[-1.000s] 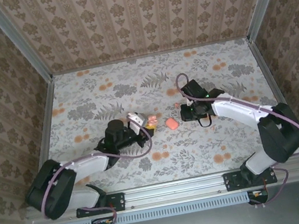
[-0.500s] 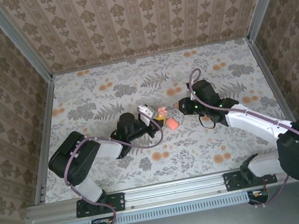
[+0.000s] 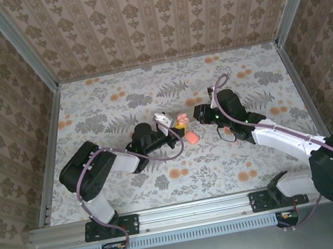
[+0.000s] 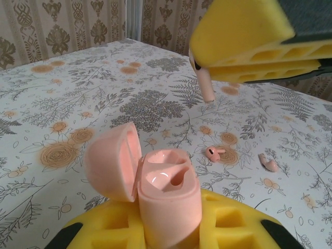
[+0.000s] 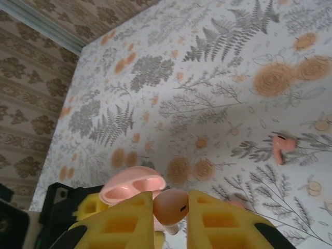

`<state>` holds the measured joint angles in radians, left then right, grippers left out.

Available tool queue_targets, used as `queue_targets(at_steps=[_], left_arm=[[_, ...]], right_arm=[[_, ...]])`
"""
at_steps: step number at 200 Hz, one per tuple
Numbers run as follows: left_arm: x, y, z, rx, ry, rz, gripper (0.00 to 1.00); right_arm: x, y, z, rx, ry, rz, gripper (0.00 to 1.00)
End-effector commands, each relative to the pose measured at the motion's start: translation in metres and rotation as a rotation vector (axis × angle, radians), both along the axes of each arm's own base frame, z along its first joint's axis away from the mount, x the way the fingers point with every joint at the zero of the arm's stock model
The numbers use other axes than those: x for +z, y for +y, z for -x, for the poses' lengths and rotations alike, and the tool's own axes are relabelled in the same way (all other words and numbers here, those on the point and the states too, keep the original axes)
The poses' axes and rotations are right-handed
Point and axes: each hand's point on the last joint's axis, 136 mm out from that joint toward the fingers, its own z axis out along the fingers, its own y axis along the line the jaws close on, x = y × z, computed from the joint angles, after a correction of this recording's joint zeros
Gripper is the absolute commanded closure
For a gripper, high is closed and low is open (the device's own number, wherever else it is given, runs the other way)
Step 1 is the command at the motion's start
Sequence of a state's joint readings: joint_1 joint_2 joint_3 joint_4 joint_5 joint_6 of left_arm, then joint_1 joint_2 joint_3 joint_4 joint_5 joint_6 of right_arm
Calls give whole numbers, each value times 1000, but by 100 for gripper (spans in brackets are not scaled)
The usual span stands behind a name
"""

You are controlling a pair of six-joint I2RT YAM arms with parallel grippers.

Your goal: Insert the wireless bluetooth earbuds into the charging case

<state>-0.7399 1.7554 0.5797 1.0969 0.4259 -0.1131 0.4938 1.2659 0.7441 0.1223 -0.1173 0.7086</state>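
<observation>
The table point(image 3: 106, 109) has a grey and orange flower print, and papered walls point(image 3: 154, 17) stand around it. The yellow pads point(image 5: 122, 223) of the right gripper point(image 5: 170, 220) are pressed on one earbud point(image 5: 170, 206), which is held in the air just beside the case point(image 4: 167, 189). The left gripper point(image 4: 171, 228) is clamped on the lower half of the case. The case stands upright, with its lid point(image 4: 111, 163) swung open to the side. The second earbud point(image 5: 282, 147) lies on the table, apart from both grippers.
</observation>
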Motion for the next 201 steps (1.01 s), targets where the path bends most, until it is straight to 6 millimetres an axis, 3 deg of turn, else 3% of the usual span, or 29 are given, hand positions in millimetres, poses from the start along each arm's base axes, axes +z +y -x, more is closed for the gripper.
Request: queue_targets(at_steps=[1,114,201], left_arm=[[17,-8,1,-24,-23,54,90],[29,-9,2,-31,-43,72,90],[37,-10,4,-35,-52,88,91]], right_arm=[[17,9,3,23,-47,-56,82],[18,37,5,75,-50,-79,82],[9,40,0,52,-48,-73,82]])
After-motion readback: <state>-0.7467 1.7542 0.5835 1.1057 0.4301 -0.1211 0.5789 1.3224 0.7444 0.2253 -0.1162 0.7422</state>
